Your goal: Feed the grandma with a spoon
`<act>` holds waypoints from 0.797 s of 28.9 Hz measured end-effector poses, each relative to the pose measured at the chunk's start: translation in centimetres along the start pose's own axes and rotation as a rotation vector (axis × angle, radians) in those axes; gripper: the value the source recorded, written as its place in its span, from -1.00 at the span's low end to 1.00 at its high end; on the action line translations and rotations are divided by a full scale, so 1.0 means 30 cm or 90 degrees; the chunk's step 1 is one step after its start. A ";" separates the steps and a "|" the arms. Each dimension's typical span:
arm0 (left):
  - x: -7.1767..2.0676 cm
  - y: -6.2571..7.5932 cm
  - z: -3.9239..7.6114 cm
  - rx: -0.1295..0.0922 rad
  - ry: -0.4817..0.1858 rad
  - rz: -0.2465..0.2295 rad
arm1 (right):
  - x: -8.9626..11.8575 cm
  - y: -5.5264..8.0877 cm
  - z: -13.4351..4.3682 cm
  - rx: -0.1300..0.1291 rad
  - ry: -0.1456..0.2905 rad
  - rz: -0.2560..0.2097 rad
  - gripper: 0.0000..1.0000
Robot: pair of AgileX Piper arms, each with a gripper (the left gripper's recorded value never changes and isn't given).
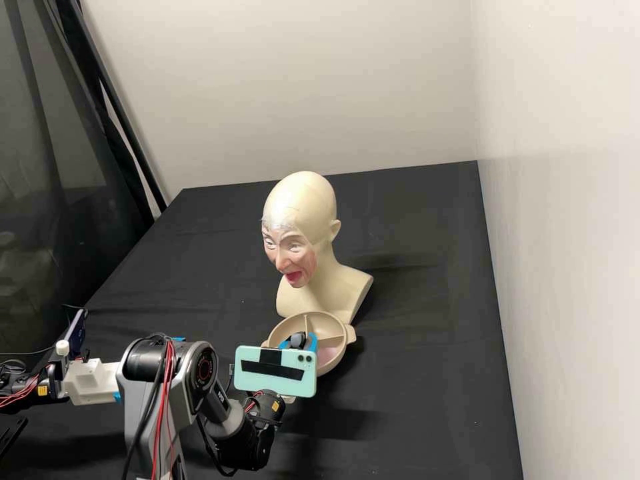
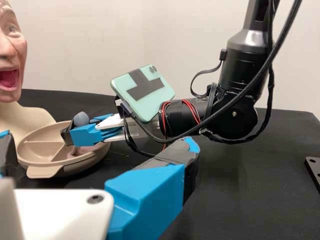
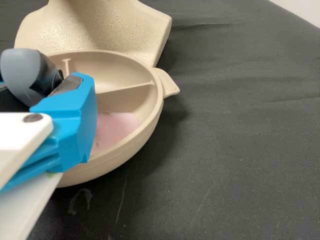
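Note:
The grandma head (image 1: 300, 233) stands mid-bench with its mouth open, and I also see the grandma head (image 2: 10, 65) in the left wrist view. A beige divided bowl (image 1: 337, 327) sits right in front of its bust. My right gripper (image 1: 297, 345) hangs over the bowl's near side, shut on a grey spoon handle (image 3: 22, 72); the spoon's scoop end is hidden. From the side, the right gripper (image 2: 75, 135) holds the spoon (image 2: 80, 120) just above the bowl (image 2: 45, 165). Pink food (image 3: 112, 127) lies in one compartment of the bowl (image 3: 155, 107). My left gripper (image 2: 95, 165) is open and holds nothing, at the bench's near left.
A teal phone (image 1: 277, 370) is mounted on the right arm's wrist, and the phone (image 2: 142, 92) faces the left wrist camera. White walls close the bench at the back and right, and dark panels stand on the left. Cables (image 1: 13, 387) lie at the near left edge.

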 end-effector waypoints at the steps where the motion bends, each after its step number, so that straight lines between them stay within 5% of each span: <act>1: 0.000 0.000 0.000 0.000 0.000 0.000 | 0.000 0.001 -0.001 0.000 -0.001 -0.001 -1.00; 9: 0.000 0.000 0.000 0.000 0.000 0.000 | -0.041 0.040 0.000 0.008 -0.020 -0.003 -1.00; 12: 0.000 0.000 0.000 0.000 0.000 0.000 | -0.064 0.068 -0.005 0.026 -0.022 0.012 -1.00; 15: 0.000 0.000 0.000 0.000 0.000 0.000 | -0.082 0.099 -0.016 0.038 -0.014 0.034 -1.00; 23: 0.000 0.000 0.000 0.000 0.000 0.000 | -0.106 0.135 -0.050 0.031 0.021 0.049 -1.00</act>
